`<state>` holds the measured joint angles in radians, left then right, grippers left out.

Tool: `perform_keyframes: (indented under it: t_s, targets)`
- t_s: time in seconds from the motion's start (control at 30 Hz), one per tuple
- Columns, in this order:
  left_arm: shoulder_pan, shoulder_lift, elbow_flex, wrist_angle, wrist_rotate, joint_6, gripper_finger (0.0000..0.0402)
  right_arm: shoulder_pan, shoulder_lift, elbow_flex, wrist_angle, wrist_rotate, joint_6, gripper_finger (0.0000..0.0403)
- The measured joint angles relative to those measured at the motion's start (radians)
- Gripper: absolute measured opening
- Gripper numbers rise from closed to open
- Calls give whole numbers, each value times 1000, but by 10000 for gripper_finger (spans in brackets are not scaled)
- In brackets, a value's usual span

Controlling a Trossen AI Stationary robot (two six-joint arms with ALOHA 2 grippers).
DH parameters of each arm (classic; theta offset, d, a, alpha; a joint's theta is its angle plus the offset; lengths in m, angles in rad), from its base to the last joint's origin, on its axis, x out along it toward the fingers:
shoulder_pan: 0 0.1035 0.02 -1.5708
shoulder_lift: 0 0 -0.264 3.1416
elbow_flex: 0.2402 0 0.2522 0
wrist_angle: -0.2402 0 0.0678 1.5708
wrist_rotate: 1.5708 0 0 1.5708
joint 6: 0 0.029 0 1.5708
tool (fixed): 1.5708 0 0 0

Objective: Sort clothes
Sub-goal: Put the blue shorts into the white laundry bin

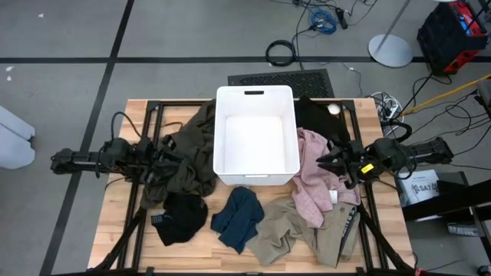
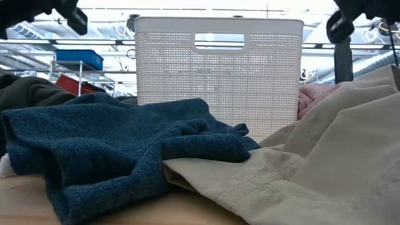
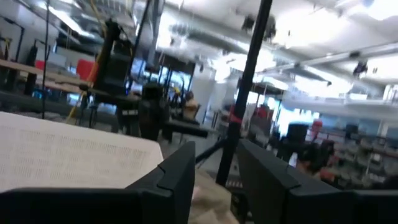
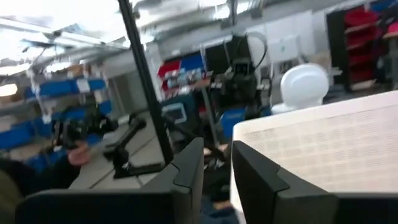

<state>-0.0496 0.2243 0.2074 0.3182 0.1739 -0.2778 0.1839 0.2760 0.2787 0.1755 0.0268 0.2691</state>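
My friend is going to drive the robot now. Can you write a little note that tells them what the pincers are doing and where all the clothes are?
Left pincer: over the dark olive garment, left of the white bin; fingers a little apart, nothing between them.
Right pincer: over the pale pink garment, right of the bin; fingers a little apart, nothing held.
Clothes: all on the table. Black garment, navy blue garment and khaki tan garments lie along the front edge; another black piece lies behind the pink one.
Done: nothing; the bin looks empty.
Left: sort every garment.
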Motion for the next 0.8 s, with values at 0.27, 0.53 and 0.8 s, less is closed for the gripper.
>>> perform_keyframes:
  t_s: [0.27,0.53,0.8]
  targets:
    - [-155,377,263,-113,-54,76,118,124,305,160,-17,-13,3,75]
    - [-401,697,614,-487,-312,76,117,318,520,392,-129,-26,-25,75]
    - [-569,900,713,-631,-411,-115,117,425,696,462,-129,-21,-27,75]
